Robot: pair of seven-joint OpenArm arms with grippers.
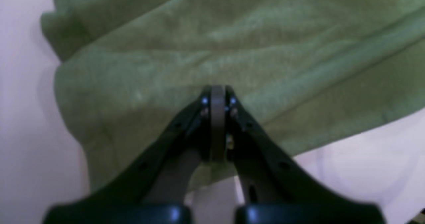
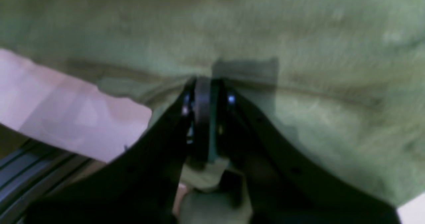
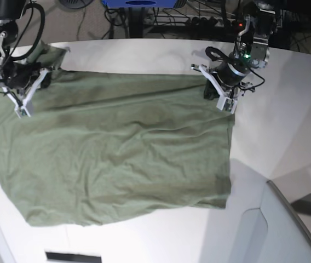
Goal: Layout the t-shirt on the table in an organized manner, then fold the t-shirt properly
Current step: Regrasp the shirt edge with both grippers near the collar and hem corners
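the t-shirt [image 3: 111,159] lies spread across the white surface [image 3: 287,126], a broad olive sheet with long soft wrinkles running across it. its far edge runs between the 2 arms, and its near edge sits short of the surface's front rim. in the base view the shirt's far left corner is bunched up a little beside the arm there.

the left hand [image 3: 219,93] is at the shirt's far corner on the right of the base view. in its wrist view the left hand [image 1: 217,94] has its jaws pressed together on the cloth, which puckers toward the tips.

the right hand [image 3: 24,90] is at the opposite far corner. its wrist view is blurred, but the right hand [image 2: 206,87] appears clamped on a fold of the shirt, with green fabric showing between and below the jaws.

a grey translucent panel [image 3: 278,219] stands at the near right of the surface.
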